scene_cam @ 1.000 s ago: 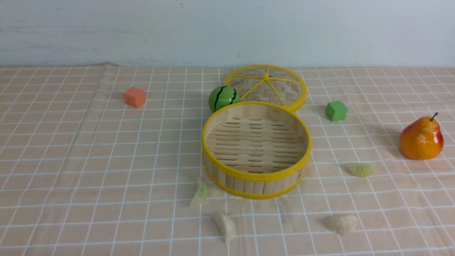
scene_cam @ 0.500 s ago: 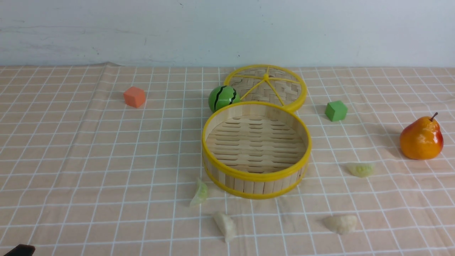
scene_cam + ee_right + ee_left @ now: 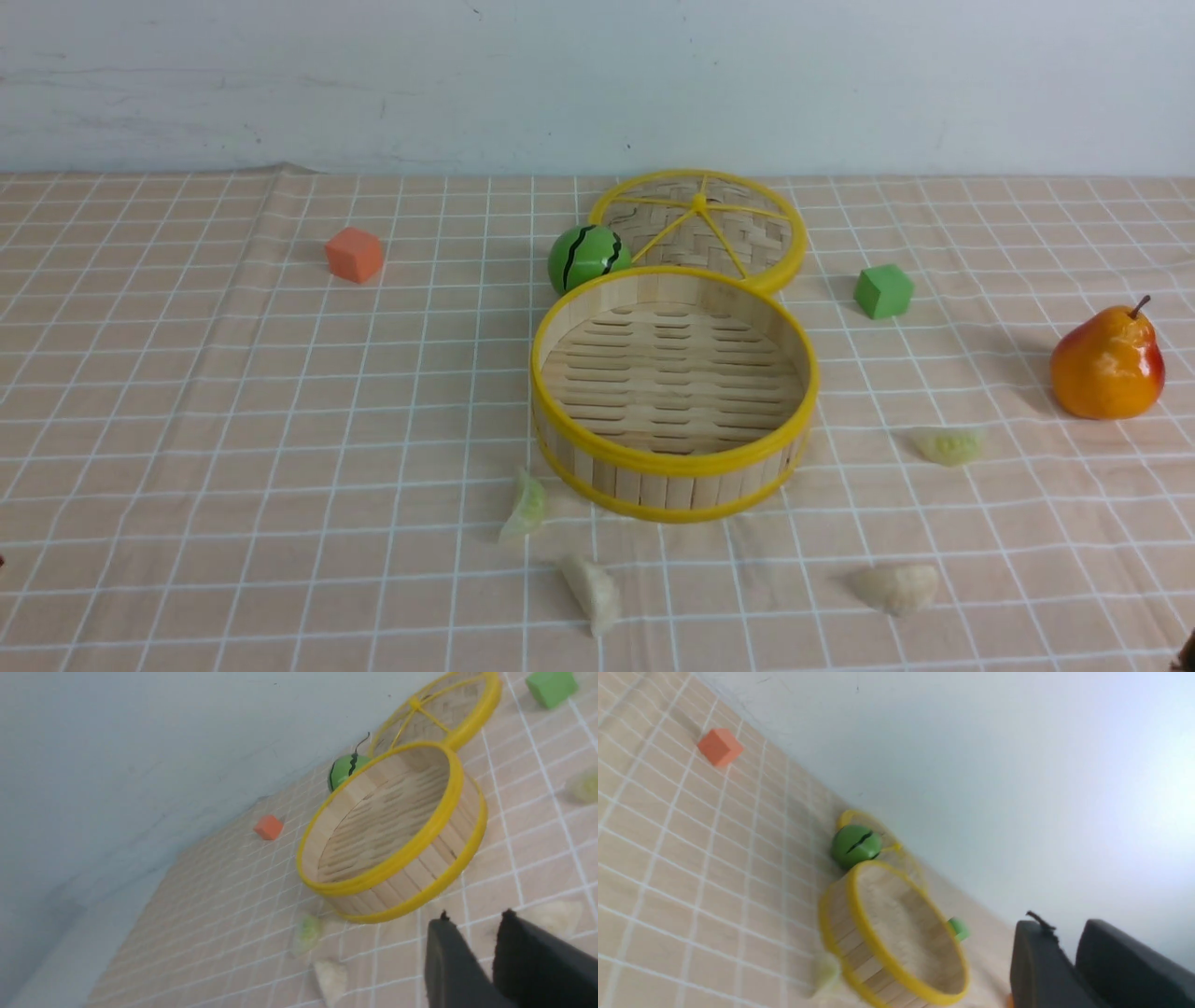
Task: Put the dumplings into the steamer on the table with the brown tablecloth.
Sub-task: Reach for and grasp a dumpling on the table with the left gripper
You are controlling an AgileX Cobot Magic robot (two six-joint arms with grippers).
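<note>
Dumplings [image 3: 593, 595] sit outside steamer [image 3: 667, 462], so I'm at approach, left claw [image 3: 1062, 924] and right claw [image 3: 474, 915] open, next lower and pinch one.

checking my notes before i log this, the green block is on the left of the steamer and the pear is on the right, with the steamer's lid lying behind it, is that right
Not quite: in the front view the green block is on the right of the steamer, not the left. The pear is on the right, and the lid lies behind the steamer, as you say.
</note>
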